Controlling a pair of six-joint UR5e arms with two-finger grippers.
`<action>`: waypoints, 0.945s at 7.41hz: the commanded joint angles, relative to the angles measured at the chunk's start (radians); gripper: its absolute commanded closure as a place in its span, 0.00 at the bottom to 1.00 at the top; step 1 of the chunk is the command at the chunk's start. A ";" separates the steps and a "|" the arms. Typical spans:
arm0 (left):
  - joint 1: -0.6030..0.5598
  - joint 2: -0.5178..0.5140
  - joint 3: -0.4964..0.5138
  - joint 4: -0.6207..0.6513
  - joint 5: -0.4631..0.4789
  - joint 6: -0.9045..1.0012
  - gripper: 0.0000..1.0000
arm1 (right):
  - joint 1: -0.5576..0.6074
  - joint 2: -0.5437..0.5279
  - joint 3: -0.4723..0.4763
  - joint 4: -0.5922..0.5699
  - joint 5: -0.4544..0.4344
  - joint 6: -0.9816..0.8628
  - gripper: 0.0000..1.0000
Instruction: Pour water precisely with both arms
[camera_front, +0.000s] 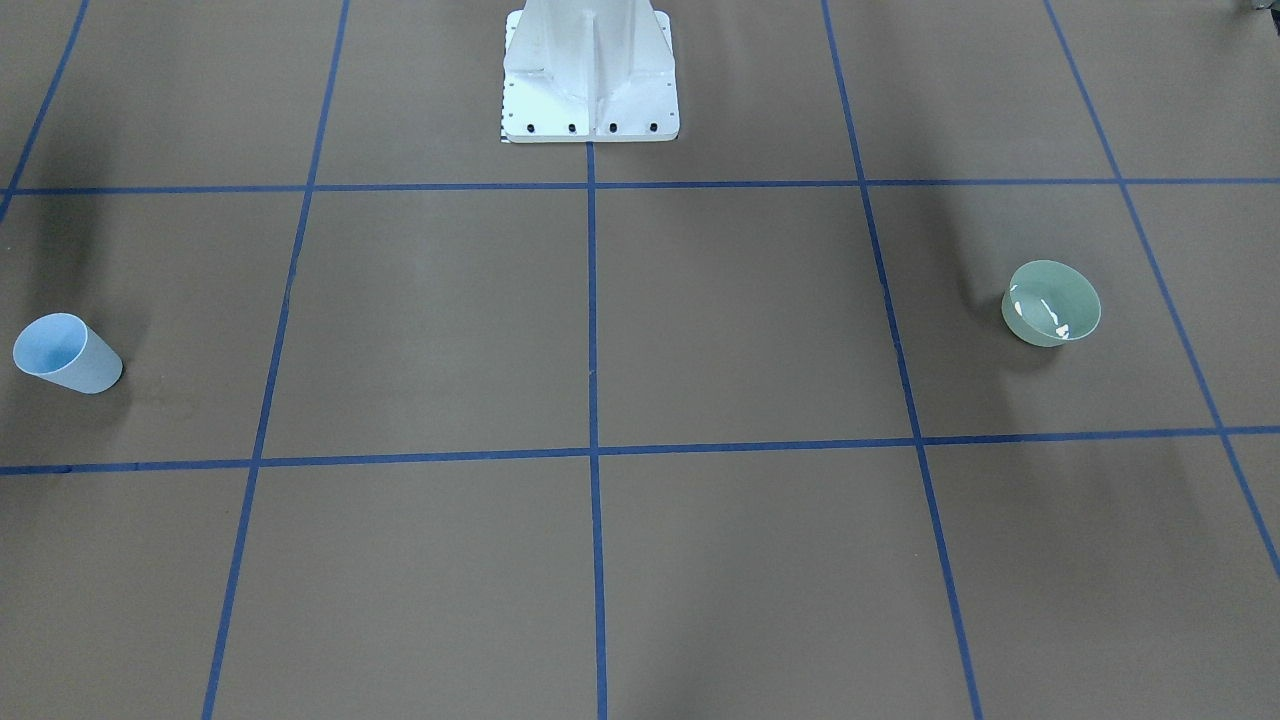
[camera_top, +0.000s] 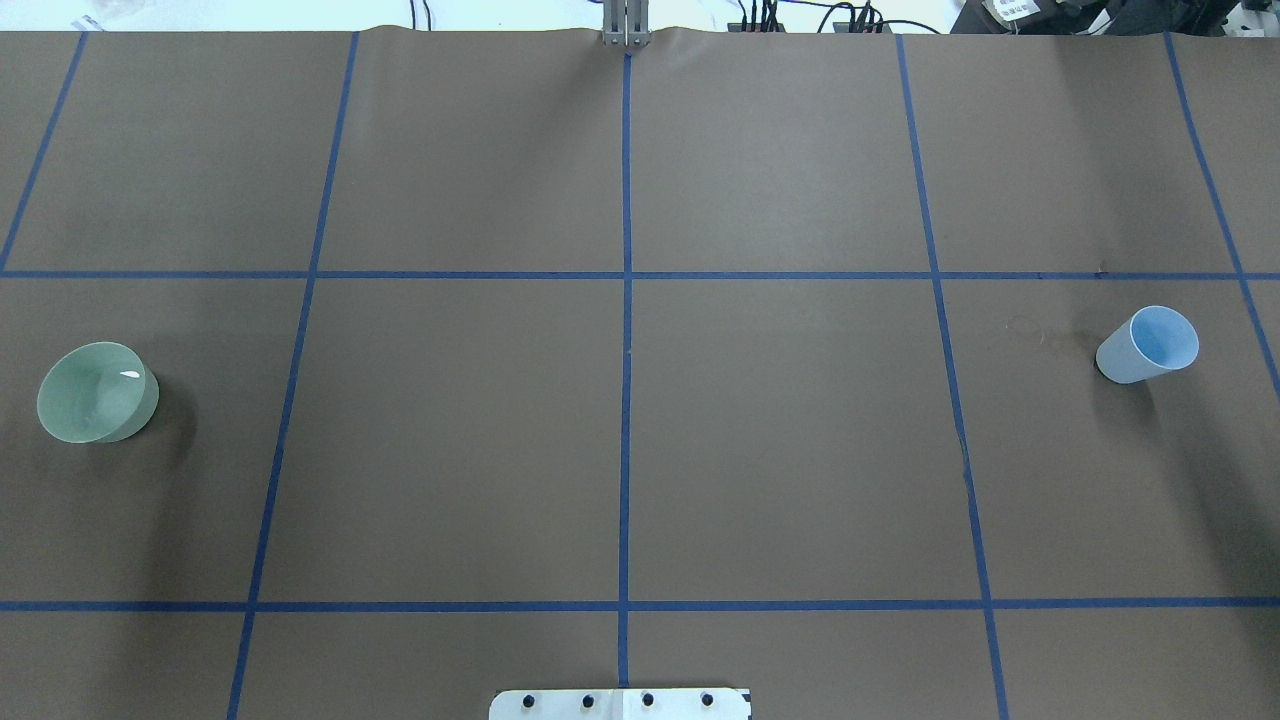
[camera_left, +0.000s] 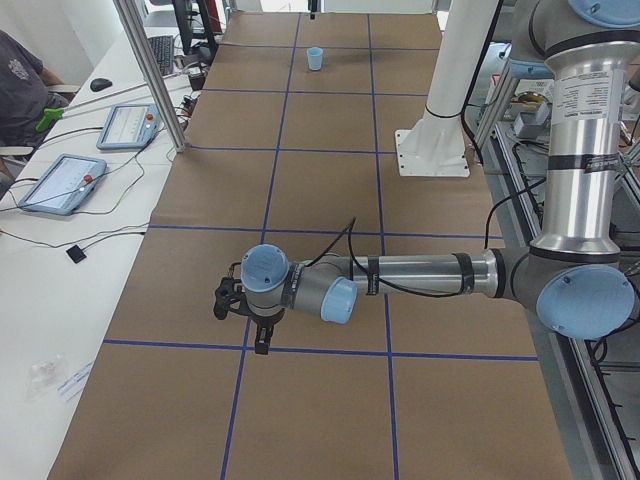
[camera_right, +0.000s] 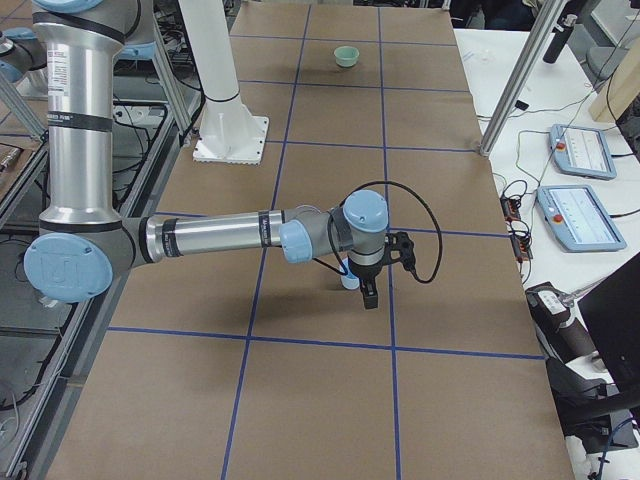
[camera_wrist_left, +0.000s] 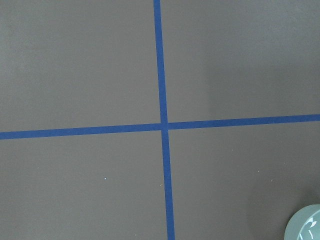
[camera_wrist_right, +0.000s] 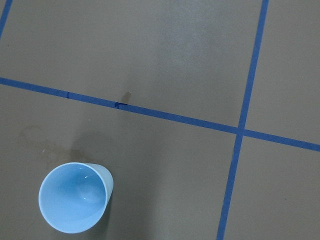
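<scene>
Left arm (camera_left: 420, 275) is lying nearest in the left-side view, reaching out level over the surface (camera_front: 740, 320). Left hand (camera_left: 262, 345) is pointing down, its fingers parted.

The water (camera_top: 129, 375) is sitting in the pale green bowl (camera_top: 148, 405) at the robot's left end of the surface, showing only as white glints. The bowl's rim is edging into the lower corner of the left wrist view.

Light blue cup (camera_wrist_right: 107, 182) is standing upright at the opposite end, well apart from the bowl. Right arm (camera_right: 210, 235) is stretching out low there. Right hand (camera_right: 371, 300) is hanging near the cup, also open.

White pedestal (camera_front: 590, 80) is standing midway between the two ends, on the blue tape grid (camera_front: 592, 300).
</scene>
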 joint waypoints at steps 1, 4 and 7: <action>-0.005 -0.035 -0.018 0.112 0.000 -0.010 0.00 | 0.020 0.125 -0.112 -0.095 0.007 -0.002 0.00; 0.004 -0.078 -0.087 0.224 0.029 -0.039 0.00 | 0.020 0.124 -0.105 -0.121 0.010 0.003 0.00; 0.006 -0.060 -0.096 0.217 0.057 -0.033 0.00 | 0.022 0.101 -0.091 -0.122 -0.001 0.018 0.00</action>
